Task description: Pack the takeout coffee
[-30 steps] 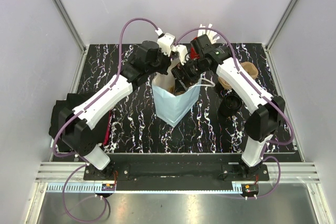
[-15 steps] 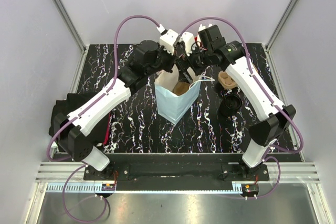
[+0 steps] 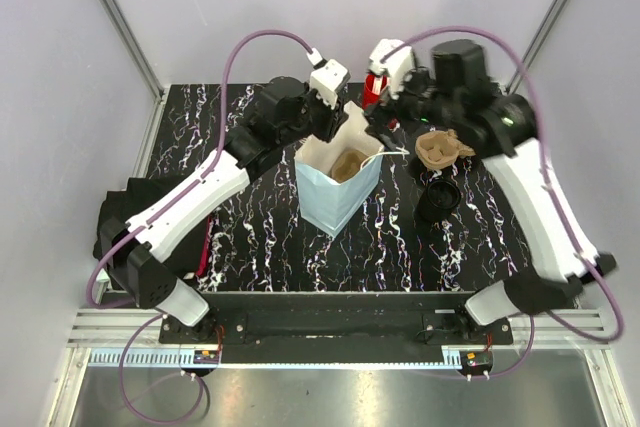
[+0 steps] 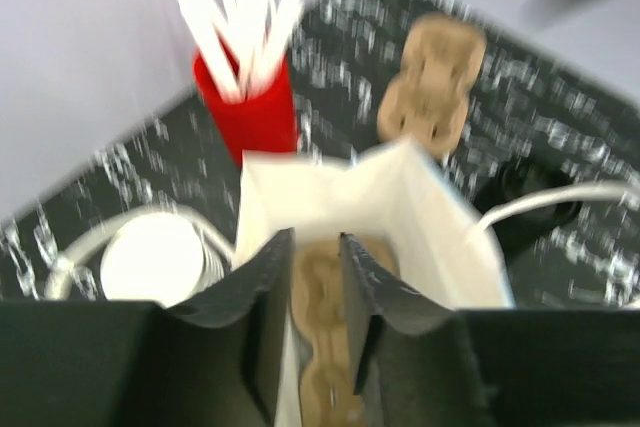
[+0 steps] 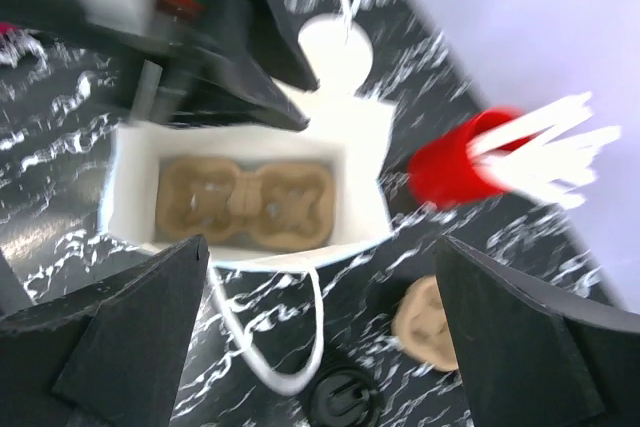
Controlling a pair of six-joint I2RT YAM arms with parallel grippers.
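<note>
Right fingers have risen above the bag.

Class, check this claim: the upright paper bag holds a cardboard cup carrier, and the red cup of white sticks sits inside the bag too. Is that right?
Not quite. The paper bag does hold a cardboard cup carrier, but the red cup of white sticks stands outside the bag, on the table beside it. The right wrist view shows this.
</note>
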